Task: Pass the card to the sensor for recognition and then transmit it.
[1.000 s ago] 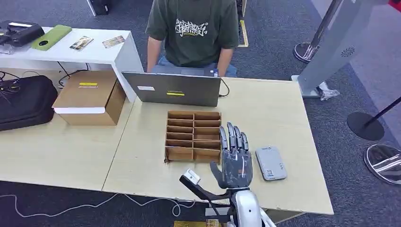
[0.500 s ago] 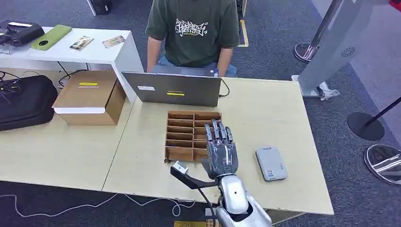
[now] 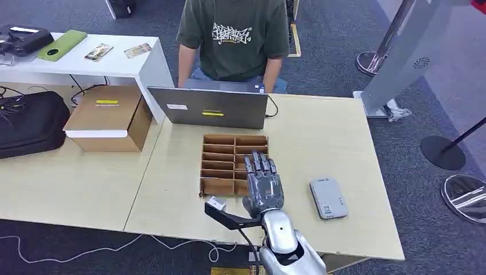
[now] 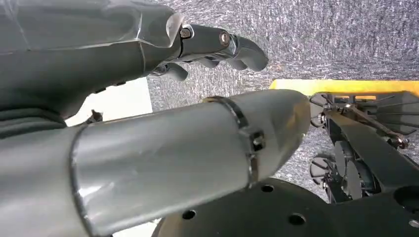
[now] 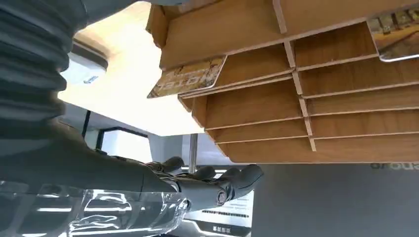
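We are looking down on a pale wooden table (image 3: 332, 132) standing on grey carpet (image 3: 344, 40). Our right hand (image 3: 263, 186) is hovering over the near right corner of the wooden slotted rack (image 3: 234, 163), fingers extended and apart, grasping nothing. In the right wrist view a card (image 5: 188, 77) is sticking out of one of the rack's slots, and a second card (image 5: 398, 37) is sitting in another slot. The grey sensor (image 3: 328, 197) is lying flat on the table just right of the hand. Our left hand (image 4: 217, 47) is hanging over the carpet with fingers extended, holding nothing.

Behind the rack a laptop (image 3: 209, 107) is standing open, and a person in a green shirt (image 3: 235, 34) is sitting beyond it. To the left a cardboard box (image 3: 109, 117) and a black bag (image 3: 31, 123) are resting on an adjoining table, with a white side table (image 3: 114, 66) behind.
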`<state>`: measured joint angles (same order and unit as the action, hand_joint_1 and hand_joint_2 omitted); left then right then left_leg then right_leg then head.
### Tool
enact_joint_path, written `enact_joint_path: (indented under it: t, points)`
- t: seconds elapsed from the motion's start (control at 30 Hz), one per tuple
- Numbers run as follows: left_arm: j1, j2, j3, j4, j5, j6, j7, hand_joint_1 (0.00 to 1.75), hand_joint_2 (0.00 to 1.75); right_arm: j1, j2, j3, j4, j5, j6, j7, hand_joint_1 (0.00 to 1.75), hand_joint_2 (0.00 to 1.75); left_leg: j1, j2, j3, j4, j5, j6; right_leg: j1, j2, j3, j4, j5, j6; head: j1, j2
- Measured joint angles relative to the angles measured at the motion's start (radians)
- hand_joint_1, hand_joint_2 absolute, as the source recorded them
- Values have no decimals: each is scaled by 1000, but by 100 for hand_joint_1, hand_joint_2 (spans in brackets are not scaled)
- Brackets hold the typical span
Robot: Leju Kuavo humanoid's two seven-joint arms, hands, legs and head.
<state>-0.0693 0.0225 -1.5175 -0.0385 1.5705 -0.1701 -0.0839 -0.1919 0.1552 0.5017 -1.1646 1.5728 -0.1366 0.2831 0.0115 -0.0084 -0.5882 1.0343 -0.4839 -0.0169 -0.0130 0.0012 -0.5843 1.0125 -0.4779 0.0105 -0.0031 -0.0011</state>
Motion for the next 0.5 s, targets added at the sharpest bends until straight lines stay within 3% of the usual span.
enact_joint_path:
  t: [0.27,0.5]
  points:
    - [-1,2,0,0,0,0,9,0,0,17,14,-23,-26,-15,28,-51,0,175,0,0,0,0,0,0,0,0,0,0,0,0,0,0]
    - [-3,2,0,0,0,3,13,0,0,6,16,-64,1,-11,8,-69,0,175,0,0,0,0,0,0,0,0,0,0,0,0,0,0]
